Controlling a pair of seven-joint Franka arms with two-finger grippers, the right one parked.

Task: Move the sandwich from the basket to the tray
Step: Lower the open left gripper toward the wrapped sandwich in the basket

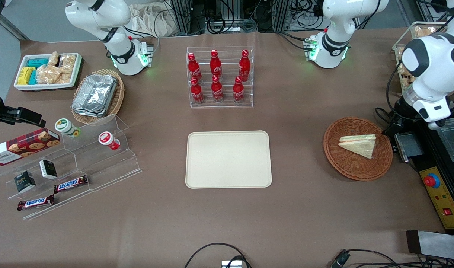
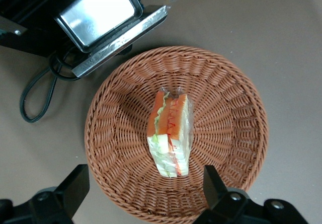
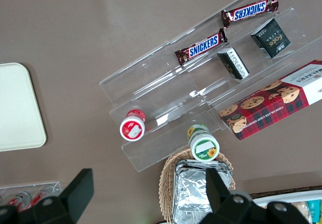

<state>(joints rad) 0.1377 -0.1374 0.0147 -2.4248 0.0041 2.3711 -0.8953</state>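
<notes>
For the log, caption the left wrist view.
Open gripper poised above the sandwich in the basket.

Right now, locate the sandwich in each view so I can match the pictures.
Front view: the sandwich lies in the basket, toward the working arm's end of the table.
Left wrist view: the sandwich sits mid-basket, the open gripper hovering above.
Right wrist view: not in it.
Shared landmark: the basket.

The working left arm (image 1: 429, 70) is folded at its end of the table, wrist turned straight down. Its gripper (image 2: 143, 194) hangs in the air, fingers (image 2: 75, 183) spread wide apart, nothing held between them and touching nothing.
</notes>
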